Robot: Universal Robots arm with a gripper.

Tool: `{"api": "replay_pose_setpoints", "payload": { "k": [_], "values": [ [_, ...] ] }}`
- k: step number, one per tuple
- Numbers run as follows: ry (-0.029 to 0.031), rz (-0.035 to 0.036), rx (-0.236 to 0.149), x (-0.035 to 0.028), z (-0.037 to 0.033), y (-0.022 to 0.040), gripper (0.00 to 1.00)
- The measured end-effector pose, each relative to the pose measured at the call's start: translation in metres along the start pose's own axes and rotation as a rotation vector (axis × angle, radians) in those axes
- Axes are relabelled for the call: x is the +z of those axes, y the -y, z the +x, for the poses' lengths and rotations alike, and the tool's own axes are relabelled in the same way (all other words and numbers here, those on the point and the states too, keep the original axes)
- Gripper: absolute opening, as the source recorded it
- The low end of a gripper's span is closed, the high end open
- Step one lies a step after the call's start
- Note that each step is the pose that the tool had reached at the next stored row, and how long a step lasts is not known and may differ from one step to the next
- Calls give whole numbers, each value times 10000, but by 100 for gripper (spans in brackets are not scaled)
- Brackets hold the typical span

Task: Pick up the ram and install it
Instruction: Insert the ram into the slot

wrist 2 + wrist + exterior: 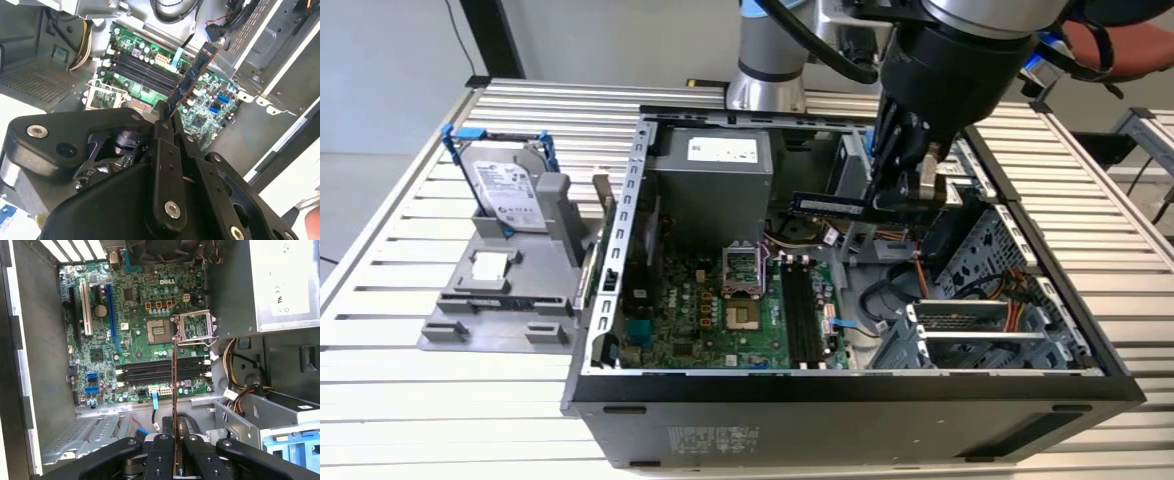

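Exterior view: gripper (pixel 897 200) hangs inside the open computer case (pixel 854 388), jaws clamped narrow on the middle of the ram (pixel 831 205). The stick projects beyond the fingertips, clear of everything else and well above the motherboard (pixel 720 310).

Second wrist view: both fingers pinch the board's flat faces. Judgement: a mid-length grip on the faces leaves most of the length and the contact edge free, and keeps the thin board from twisting.

First wrist view: ram appears edge-on as a thin line running out from the gripper. The black memory slots (pixel 165 372) lie below and ahead of the fingertips, with the CPU socket (pixel 159 331) just past them. Slots look unoccupied. Ram's long axis seems to lie across the slots rather than along them, so I judge it carried over the board, not seated.

Appearance: long, slim, dark blue board. A pale label strip shows on the face in the exterior view, a copper-toned edge in the second wrist view. Rigid, light, no visible bend.
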State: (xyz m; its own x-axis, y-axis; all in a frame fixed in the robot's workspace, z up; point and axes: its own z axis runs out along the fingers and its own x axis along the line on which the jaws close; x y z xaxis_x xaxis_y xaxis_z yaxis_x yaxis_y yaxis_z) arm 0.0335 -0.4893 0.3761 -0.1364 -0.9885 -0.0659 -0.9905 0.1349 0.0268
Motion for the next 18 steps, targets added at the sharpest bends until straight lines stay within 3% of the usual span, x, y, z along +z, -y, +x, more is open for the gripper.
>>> {"api": "replay_pose_setpoints", "payload": {
  "k": [13, 18],
  "values": [
    [10, 24, 363, 0, 0, 0, 0],
    [31, 77, 1171, 1, -1, 0, 0]
  ]
}}
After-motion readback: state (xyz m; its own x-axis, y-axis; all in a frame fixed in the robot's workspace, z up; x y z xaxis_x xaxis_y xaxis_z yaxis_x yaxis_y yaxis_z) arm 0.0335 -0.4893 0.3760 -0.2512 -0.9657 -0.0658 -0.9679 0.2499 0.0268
